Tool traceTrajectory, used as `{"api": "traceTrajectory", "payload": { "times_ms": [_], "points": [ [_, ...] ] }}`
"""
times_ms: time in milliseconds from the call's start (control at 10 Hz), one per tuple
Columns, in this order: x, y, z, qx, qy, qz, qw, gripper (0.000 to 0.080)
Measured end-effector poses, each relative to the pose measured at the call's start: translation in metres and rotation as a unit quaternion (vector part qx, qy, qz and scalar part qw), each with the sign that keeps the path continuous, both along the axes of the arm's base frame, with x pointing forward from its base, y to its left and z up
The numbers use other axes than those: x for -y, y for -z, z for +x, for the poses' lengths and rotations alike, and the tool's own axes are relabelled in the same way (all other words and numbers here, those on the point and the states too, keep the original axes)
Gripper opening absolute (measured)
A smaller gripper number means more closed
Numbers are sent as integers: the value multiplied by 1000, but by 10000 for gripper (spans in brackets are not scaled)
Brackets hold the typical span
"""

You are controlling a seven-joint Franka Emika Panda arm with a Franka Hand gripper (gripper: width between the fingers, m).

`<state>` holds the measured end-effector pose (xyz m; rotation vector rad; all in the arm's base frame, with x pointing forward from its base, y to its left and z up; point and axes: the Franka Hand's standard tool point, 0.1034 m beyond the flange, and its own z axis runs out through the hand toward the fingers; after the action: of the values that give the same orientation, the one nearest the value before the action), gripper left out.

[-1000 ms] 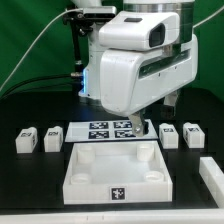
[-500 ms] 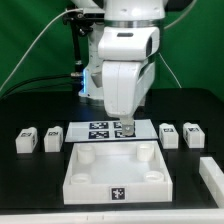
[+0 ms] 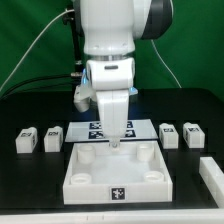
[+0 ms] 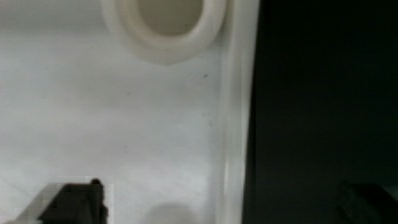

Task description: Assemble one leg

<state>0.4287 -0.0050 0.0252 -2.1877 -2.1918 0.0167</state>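
Four legs, small white blocks with black-and-white markers, lie on the black table: two at the exterior view's left (image 3: 27, 140) (image 3: 52, 138) and two at its right (image 3: 169, 135) (image 3: 192, 134). My gripper (image 3: 116, 141) hangs low over the far edge of the large white square tray piece (image 3: 90, 178), away from all the legs. In the wrist view the gripper (image 4: 224, 205) is open and empty. Its dark fingertips (image 4: 75, 203) stand wide apart, either side of the tray's edge (image 4: 228, 120). A round corner socket (image 4: 169, 25) shows on the tray.
The marker board (image 3: 100, 127) lies just behind the tray, partly hidden by my arm. Another white part (image 3: 212, 172) lies at the exterior view's right edge. Cables and a stand are behind the arm.
My arm has swung toward the exterior view's left and turned, and the gripper has come down from over the marker board to the tray's far edge.
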Motion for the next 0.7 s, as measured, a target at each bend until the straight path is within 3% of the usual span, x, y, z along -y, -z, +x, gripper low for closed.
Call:
{"api": "traceTrajectory", "payload": {
  "times_ms": [200,400,500,600,700],
  "points": [
    [-1,15,-5,-3,6,4,1000,650],
    [-3,15,-5,-2,12,3,1000,650],
    [-2,15,-5,-2,12,3,1000,565],
    [-2,15,-5,-2,13,3,1000,427],
    [-2,15,-5,-2,13,3,1000,427]
  ]
}}
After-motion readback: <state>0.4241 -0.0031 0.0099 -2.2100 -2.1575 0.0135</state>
